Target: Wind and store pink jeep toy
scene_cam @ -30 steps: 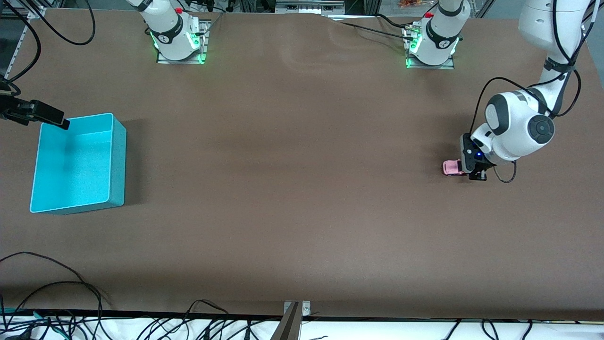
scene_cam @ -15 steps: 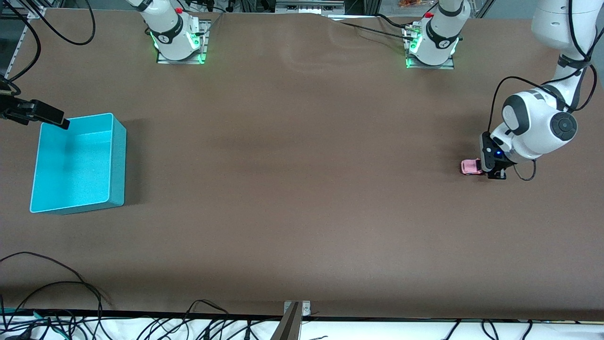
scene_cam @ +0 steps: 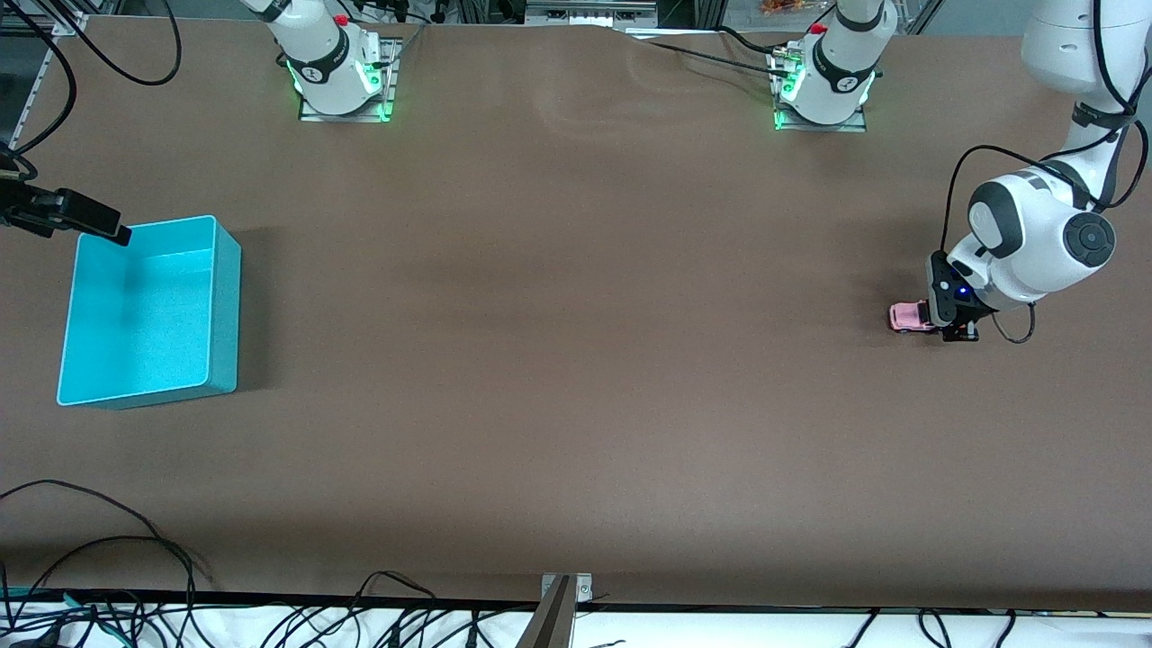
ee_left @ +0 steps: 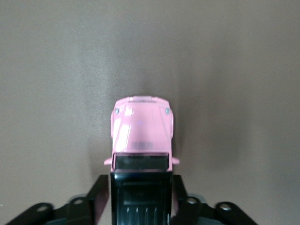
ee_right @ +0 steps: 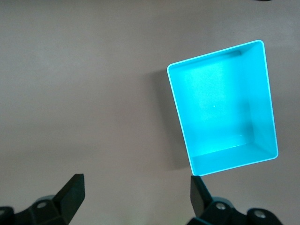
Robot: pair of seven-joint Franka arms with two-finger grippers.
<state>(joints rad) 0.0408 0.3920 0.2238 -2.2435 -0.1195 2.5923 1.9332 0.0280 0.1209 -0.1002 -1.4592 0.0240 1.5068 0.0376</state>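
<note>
brown tabletop (scene_cam: 576,360), cables along its near edge. pink jeep toy (scene_cam: 907,317) on it at left arm's end, flanked by left tool (scene_cam: 954,324), grip unclear. right tool (ee_right: 136,194) wide above turquoise bin (scene_cam: 225,297).

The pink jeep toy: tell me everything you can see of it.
The pink jeep toy is a tiny light-pink car, plastic by its look, with a glossy hood, small side mirrors, a dark windshield and a black ribbed roof. It stands upright on its wheels on the brown table, toward the left arm's end. The left end effector is down at its rear half, one black finger on each side of the body; whether they press it cannot be told.
</note>
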